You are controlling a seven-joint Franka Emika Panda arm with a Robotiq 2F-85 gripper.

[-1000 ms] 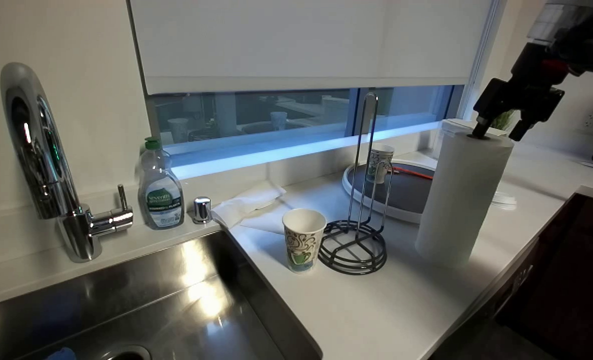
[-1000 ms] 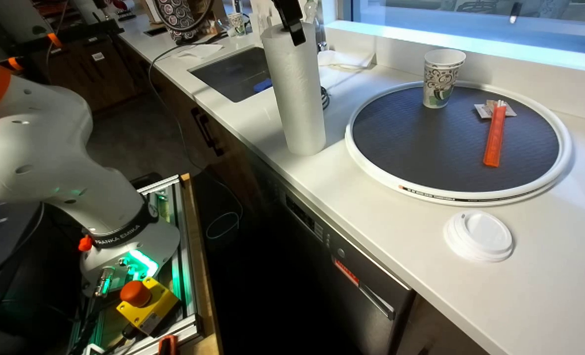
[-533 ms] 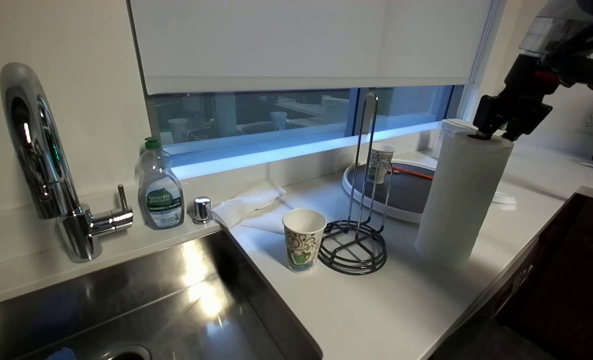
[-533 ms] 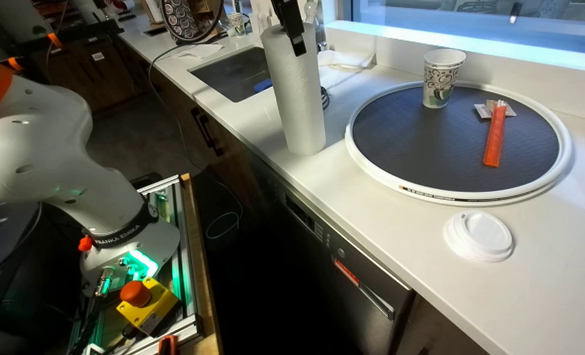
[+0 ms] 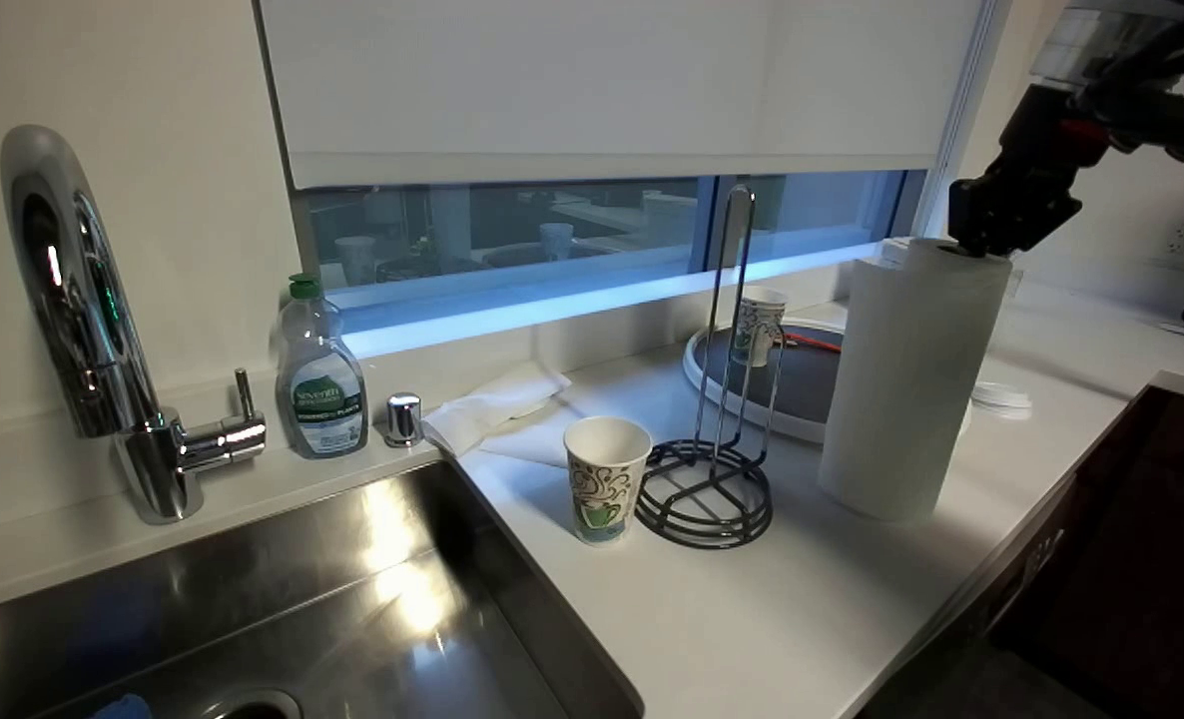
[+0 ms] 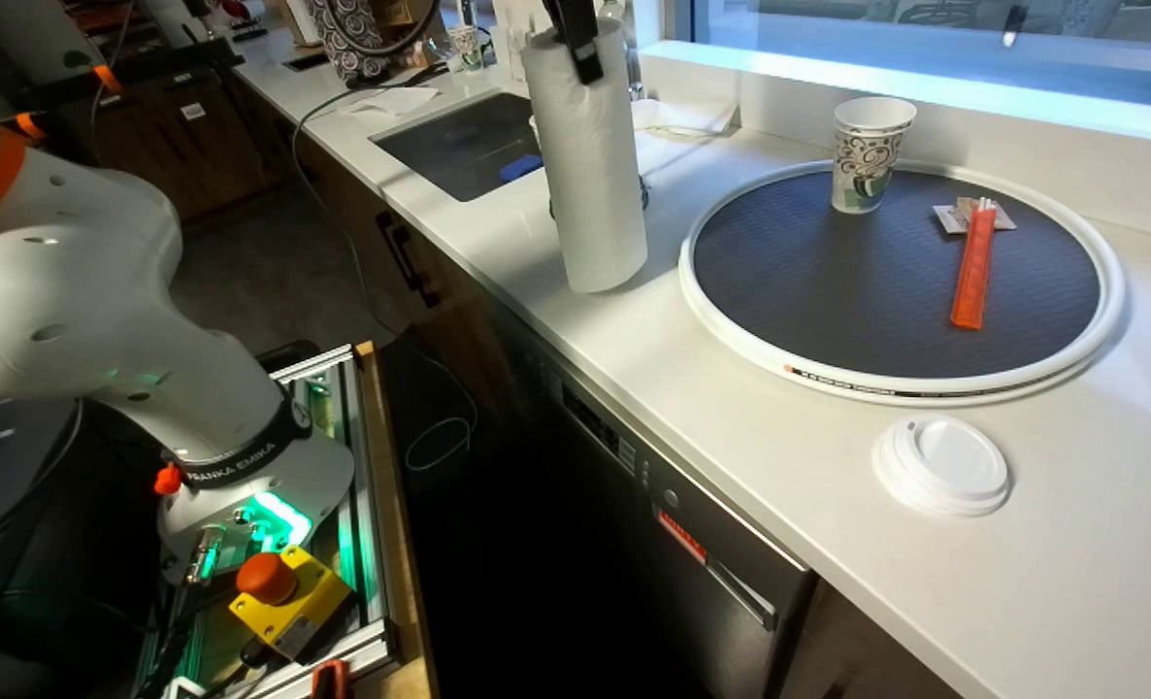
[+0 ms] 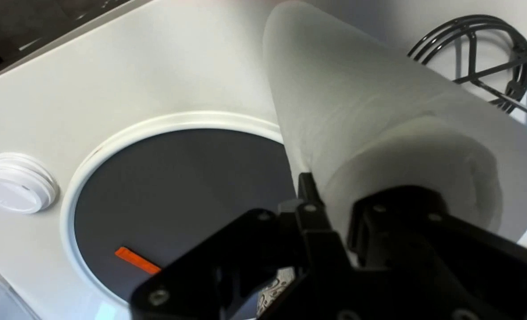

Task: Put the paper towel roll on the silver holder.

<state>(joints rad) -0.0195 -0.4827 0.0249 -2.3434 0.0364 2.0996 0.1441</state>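
The tall white paper towel roll [image 5: 906,389] stands slightly tilted to the right of the silver holder in an exterior view, its base close above the counter or touching it. My gripper [image 5: 987,248] is shut on the roll's upper rim. In the wrist view one finger [image 7: 309,191] lies against the roll's outside, while the opposite one dips into the dark core hole. The silver holder [image 5: 714,469] stands bare, its tall wire loop upright over a ringed base. Its base [image 7: 472,55] also shows at the upper right of the wrist view. In an exterior view the roll [image 6: 595,184] mostly hides it.
A patterned paper cup [image 5: 607,489] stands close beside the holder, near the sink [image 5: 332,579]. Behind the roll lies a round dark mat with a white rim [image 6: 689,262], bearing a cup and an orange packet [image 6: 973,272]. A white lid lies nearby.
The jaws have come together on the roll's rim. The roll has risen slightly and shifted a little toward the holder with the gripper.
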